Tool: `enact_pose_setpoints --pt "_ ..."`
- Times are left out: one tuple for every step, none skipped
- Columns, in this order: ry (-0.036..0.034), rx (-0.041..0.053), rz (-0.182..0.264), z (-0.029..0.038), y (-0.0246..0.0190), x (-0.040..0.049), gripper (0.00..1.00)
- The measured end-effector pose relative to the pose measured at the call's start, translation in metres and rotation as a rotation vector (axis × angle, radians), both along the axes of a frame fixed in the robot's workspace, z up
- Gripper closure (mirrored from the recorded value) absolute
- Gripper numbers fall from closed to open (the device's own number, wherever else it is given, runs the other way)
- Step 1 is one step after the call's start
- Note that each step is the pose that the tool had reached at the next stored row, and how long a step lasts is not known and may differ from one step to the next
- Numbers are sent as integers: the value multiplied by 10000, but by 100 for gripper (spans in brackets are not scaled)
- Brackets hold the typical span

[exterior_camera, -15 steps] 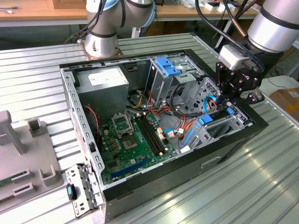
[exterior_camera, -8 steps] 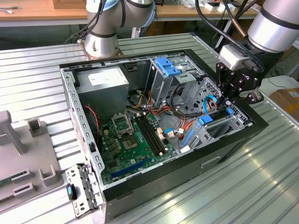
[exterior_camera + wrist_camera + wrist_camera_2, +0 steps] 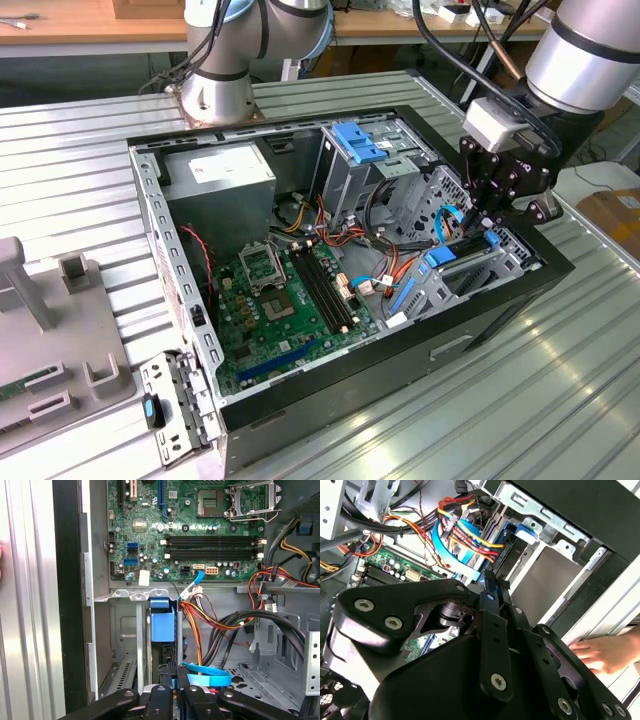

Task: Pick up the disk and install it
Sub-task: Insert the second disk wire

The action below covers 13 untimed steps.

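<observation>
One open computer case (image 3: 300, 395) lies on its side on a ribbed metal table (image 3: 520, 400), and it is the largest thing in the scene. Its green motherboard (image 3: 290, 300) covers the floor of the case, with a grey power-supply box (image 3: 225, 185) at the far side, toward the exterior view's left. A metal cage with a blue latch (image 3: 355, 145) stands further toward the exterior view's right. The gripper (image 3: 487, 228) reaches down into the drive bay at the case's right end in the exterior view. In the first wrist view its fingers (image 3: 165, 687) sit drawn close together, pinching the near edge of the disk (image 3: 162, 622). The disk stands on edge in the bay between two metal walls, its blue bracket at the far end. Orange and yellow cables (image 3: 200, 615) run just beside it. In the second wrist view a person's hand (image 3: 600, 652) rests on the table outside the case
</observation>
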<state>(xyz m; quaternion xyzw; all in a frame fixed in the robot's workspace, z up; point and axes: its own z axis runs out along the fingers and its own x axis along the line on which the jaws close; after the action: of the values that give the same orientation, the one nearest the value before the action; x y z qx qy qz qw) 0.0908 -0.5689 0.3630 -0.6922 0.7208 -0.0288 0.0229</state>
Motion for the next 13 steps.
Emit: enact_pose_setpoints --pt "0 1 13 -9 -4 0 84" --pt "-1 3 27 -20 -6 0 84" --pt "-1 2 46 -29 -7 -1 84" --pt "-1 0 130 -37 -8 -1 84" --pt "-1 -3 238 -40 -8 -1 84" --pt "-1 0 320 -45 -8 -1 84" --pt "-2 5 454 -63 -8 -1 84" --pt "-1 -1 490 -73 -8 -1 84" --pt "-1 -3 506 -79 -8 -1 84" --pt "-1 -3 507 -79 -8 -1 84" --pt "-1 -3 508 -79 -8 -1 84" --pt "-1 -2 510 -81 -8 4 84" --pt "-1 -1 510 -83 -8 12 84"
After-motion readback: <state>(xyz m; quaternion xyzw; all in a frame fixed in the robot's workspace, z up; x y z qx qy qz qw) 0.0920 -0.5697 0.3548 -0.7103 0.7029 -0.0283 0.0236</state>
